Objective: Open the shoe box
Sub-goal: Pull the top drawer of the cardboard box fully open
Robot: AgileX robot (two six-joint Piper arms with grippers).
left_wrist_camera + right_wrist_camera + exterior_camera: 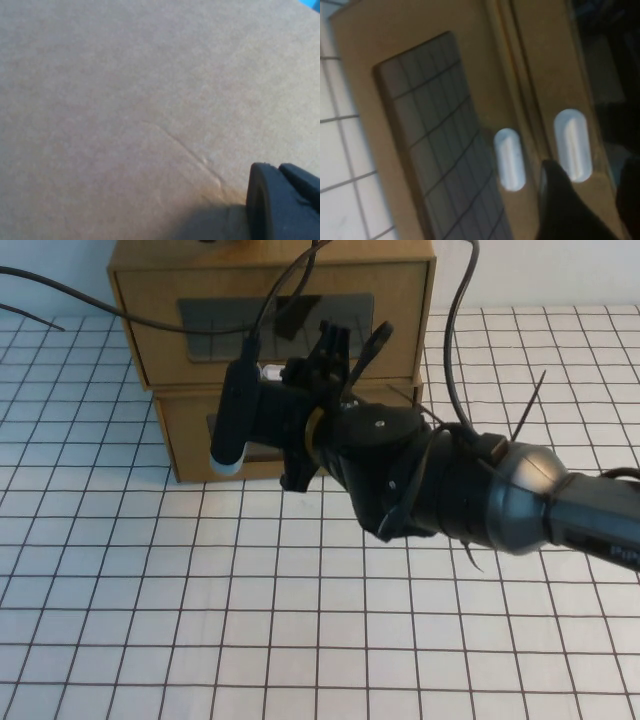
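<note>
The shoe box (190, 445), the lower of two stacked at the far side of the table (300, 640), looks shut from above, so you probably have the whole opening ahead of you. Its cardboard front has a dark window (440, 145) and pale oval finger holes (510, 159). The right gripper (595, 200) sits at that front, jaws apart and empty. The left gripper (285, 205) hovers against plain cardboard; you cannot tell its state.

Two brown cardboard shoe boxes sit stacked at the far side of the table (200, 640). The top shoe box (400, 300) has a drawer front with a dark see-through window (215, 315). The bottom shoe box (185, 450) sits right under it. Both fronts look shut. Up close, two oval finger holes (509, 159) sit side by side next to a window.
</note>
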